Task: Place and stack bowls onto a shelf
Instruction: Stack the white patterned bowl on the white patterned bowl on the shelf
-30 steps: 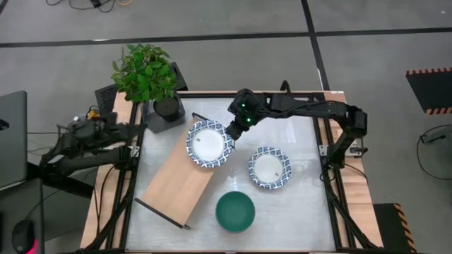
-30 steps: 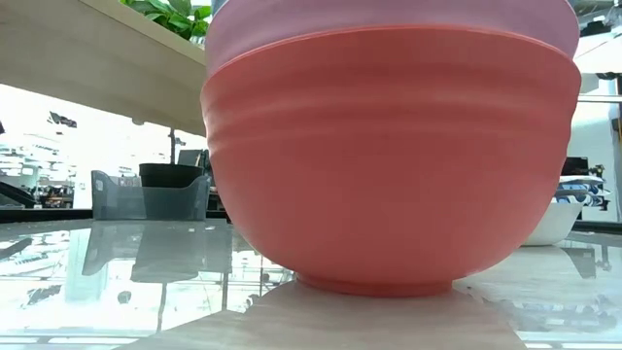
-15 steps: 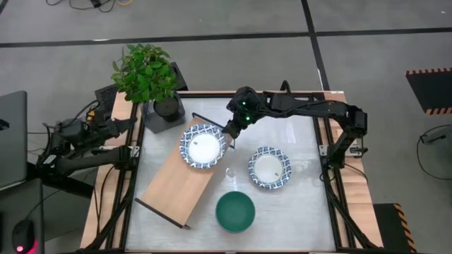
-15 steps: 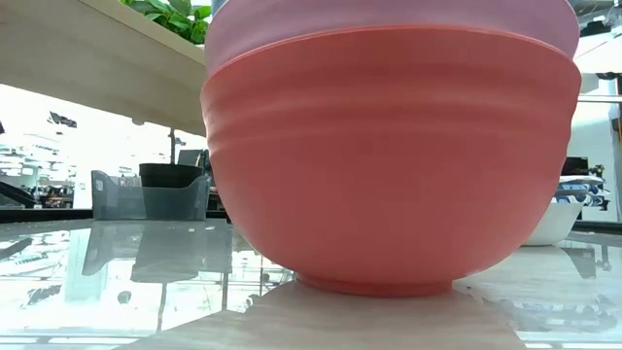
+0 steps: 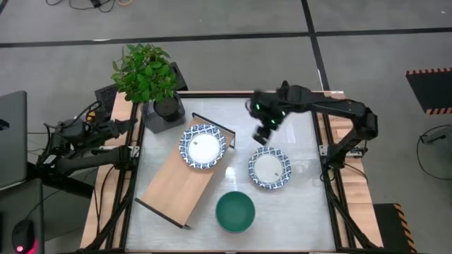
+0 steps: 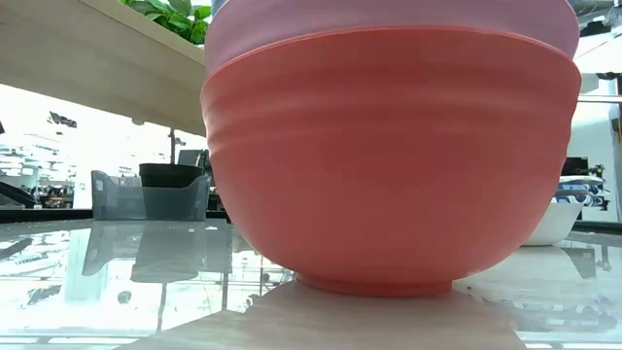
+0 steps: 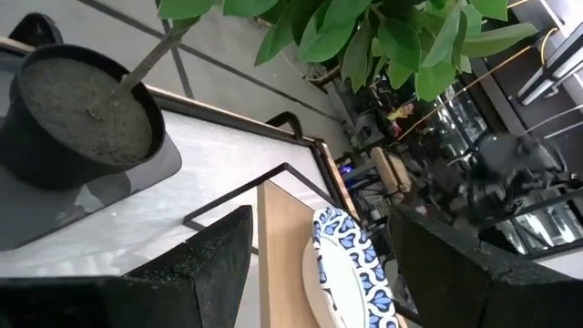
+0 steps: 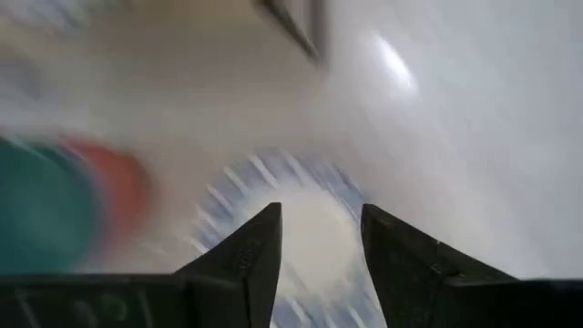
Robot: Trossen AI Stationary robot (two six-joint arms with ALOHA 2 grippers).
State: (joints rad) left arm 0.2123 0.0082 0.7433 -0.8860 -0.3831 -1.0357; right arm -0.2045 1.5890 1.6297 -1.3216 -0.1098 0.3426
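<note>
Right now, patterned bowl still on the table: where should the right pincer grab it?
Take the patterned bowl by its rim, from above, one finger inside and one outside. It sits upright and open, too wide to span. The rim nearest the right pincer is probably easiest.

Pink bowl cut off above; right tool blurred.

The shelf's near half is left bare; its far end is taken by a patterned bowl, with the plant pot just beyond.
</note>
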